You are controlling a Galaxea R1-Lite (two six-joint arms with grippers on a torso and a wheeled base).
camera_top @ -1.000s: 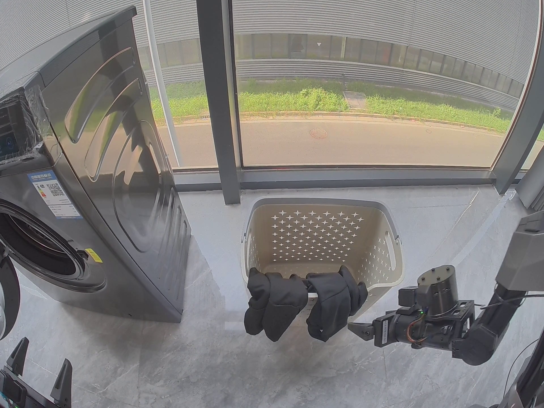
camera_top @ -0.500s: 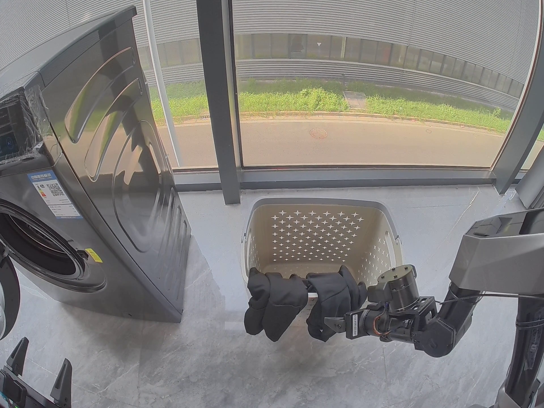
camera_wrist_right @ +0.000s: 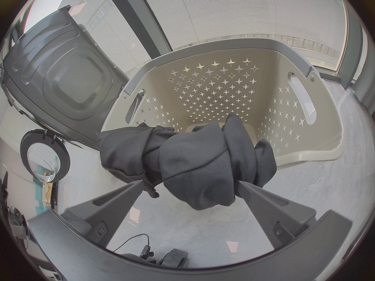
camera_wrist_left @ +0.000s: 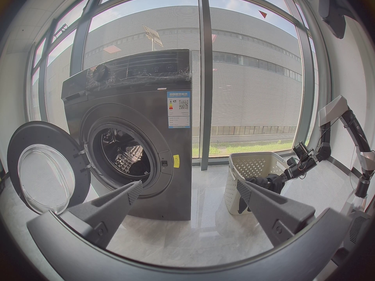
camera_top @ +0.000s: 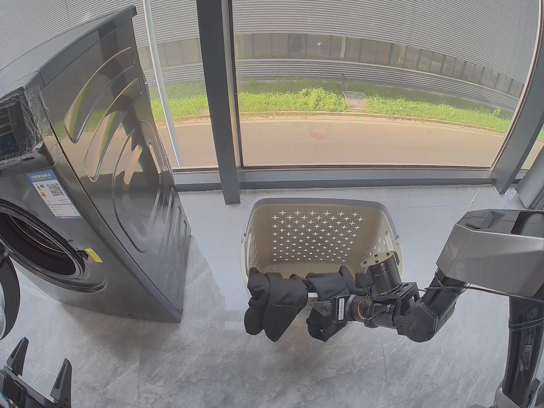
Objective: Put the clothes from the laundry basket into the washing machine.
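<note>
A beige laundry basket stands on the floor by the window. Dark grey clothes hang bunched over its near rim, in two folds. My right gripper is open at the right-hand fold. In the right wrist view its fingers stand on either side of the clothes, with the basket behind. The washing machine stands to the left, its round door swung open and the drum bare. My left gripper is open low at the near left, holding nothing.
A dark window pillar rises behind the basket, between it and the machine. Glass panes close off the far side. Bare grey floor lies between the machine and the basket.
My right arm has swung left from beside the basket, bringing its open fingers around the right fold of the clothes. The left gripper and the clothes have stayed put.
</note>
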